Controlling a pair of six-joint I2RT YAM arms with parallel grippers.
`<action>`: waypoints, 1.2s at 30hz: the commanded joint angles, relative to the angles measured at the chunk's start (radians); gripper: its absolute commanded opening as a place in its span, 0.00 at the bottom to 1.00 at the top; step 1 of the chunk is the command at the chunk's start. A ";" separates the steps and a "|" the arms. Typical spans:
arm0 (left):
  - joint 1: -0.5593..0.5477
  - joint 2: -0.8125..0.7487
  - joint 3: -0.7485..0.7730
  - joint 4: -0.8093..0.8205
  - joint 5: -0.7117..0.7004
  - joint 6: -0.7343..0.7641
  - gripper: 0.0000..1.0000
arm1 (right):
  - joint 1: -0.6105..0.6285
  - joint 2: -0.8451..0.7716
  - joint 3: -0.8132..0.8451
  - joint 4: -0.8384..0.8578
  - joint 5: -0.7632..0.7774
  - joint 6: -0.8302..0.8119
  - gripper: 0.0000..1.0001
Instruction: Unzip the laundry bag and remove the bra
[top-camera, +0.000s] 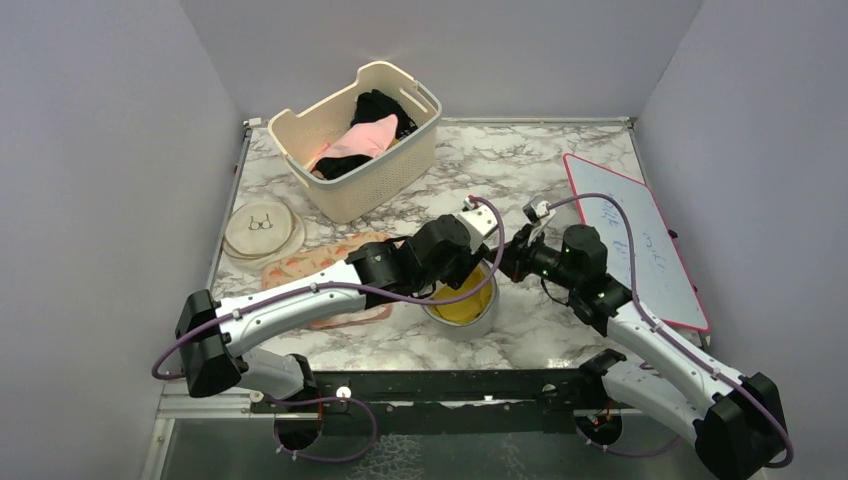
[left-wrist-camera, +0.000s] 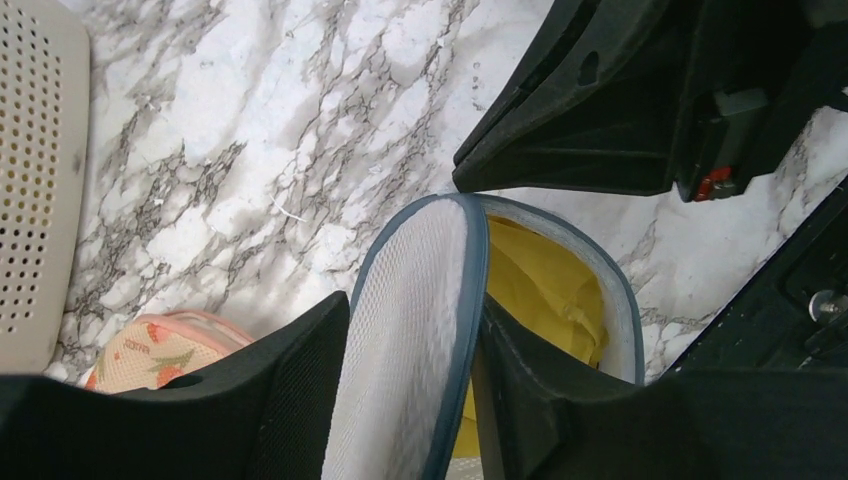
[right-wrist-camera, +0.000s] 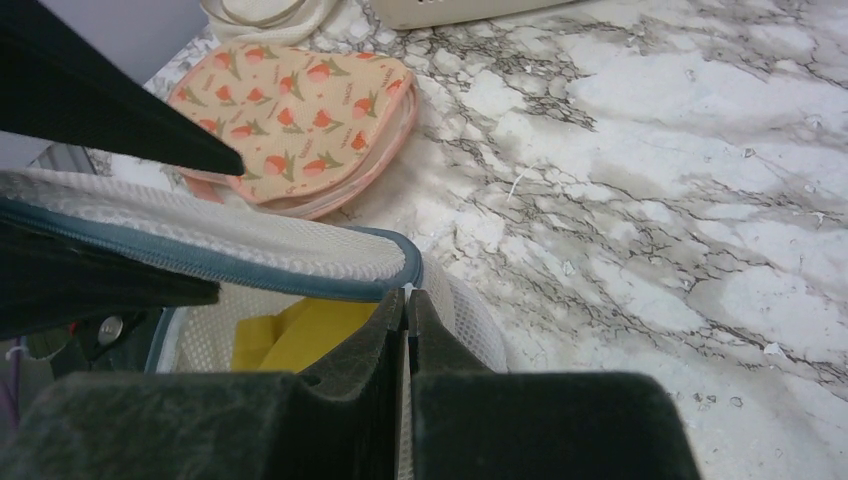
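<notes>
The laundry bag (top-camera: 482, 322) sits open on the marble table in front of both arms, with the yellow bra (top-camera: 463, 304) inside. My left gripper (top-camera: 468, 262) is partly open around the bag's white mesh lid (left-wrist-camera: 410, 330) with its blue-grey zip rim, and the lid stands upright. The bra (left-wrist-camera: 545, 290) shows behind the lid. My right gripper (top-camera: 503, 266) is shut on the bag's mesh wall (right-wrist-camera: 455, 310) at the rim, its tips (right-wrist-camera: 407, 300) just under the lid (right-wrist-camera: 250, 250). The bra (right-wrist-camera: 290, 335) lies below.
A flat peach patterned pouch (top-camera: 312, 266) lies left of the bag and also shows in the right wrist view (right-wrist-camera: 300, 125). A cream round bag with a bra drawing (top-camera: 262, 228) lies at the far left. A cream basket (top-camera: 385, 185) holds clothes. A whiteboard (top-camera: 635, 235) lies at the right.
</notes>
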 joint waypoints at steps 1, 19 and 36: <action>-0.007 0.066 0.050 -0.022 -0.048 0.005 0.43 | -0.006 -0.028 0.007 -0.012 -0.048 -0.018 0.01; -0.007 0.101 0.097 -0.055 -0.067 -0.004 0.09 | -0.006 -0.072 -0.009 -0.038 0.005 -0.017 0.01; -0.009 -0.067 -0.003 -0.005 -0.047 0.017 0.00 | -0.014 0.002 -0.011 -0.002 0.017 0.007 0.01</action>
